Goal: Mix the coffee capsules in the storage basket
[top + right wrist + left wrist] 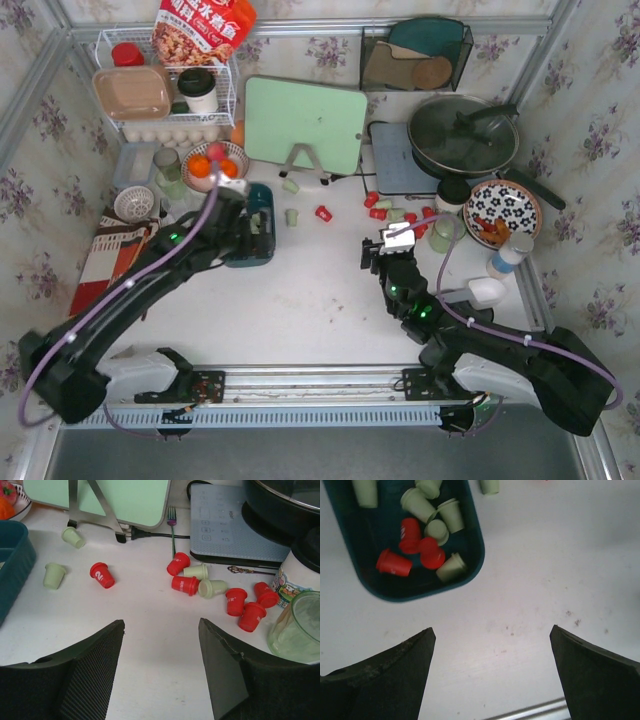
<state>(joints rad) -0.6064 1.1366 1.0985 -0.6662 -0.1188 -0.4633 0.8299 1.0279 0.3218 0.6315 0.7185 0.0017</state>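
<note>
White tabletop fills the workspace, walled on three sides by flowered paper. Nearest the bases, the left gripper (491,630) hangs over the storage basket with its jaws spread as wide as they go and nothing between them. The basket (478,555) lies below its fingertips, not touching them. Its near end holds three red and several pale green coffee capsules (427,542), tumbled loosely together.

Across the table, the right gripper (161,622) is well above the surface. Its jaws are parted, though less widely, and it is empty too. Ahead of it, well apart, sits the loose cluster (215,592) of red and green capsules, mostly on their sides. One red capsule (102,575) and two green ones lie off to the left, nearer the basket's rim.

Judging by how much lies outside the tub, the step in hand looks like gathering strays rather than stirring. The next move probably calls for the right arm to reach forward, straddle one capsule and close on it without knocking its neighbours (tapered cups on their sides will likely roll). It would then carry the capsule across to the basket.

Farther back stand a pale green cutting board (125,500) on its rack and a grey induction hob (225,525). A fork (172,522) lies between them, and a lidded pan (462,130) sits on the hob.
</note>
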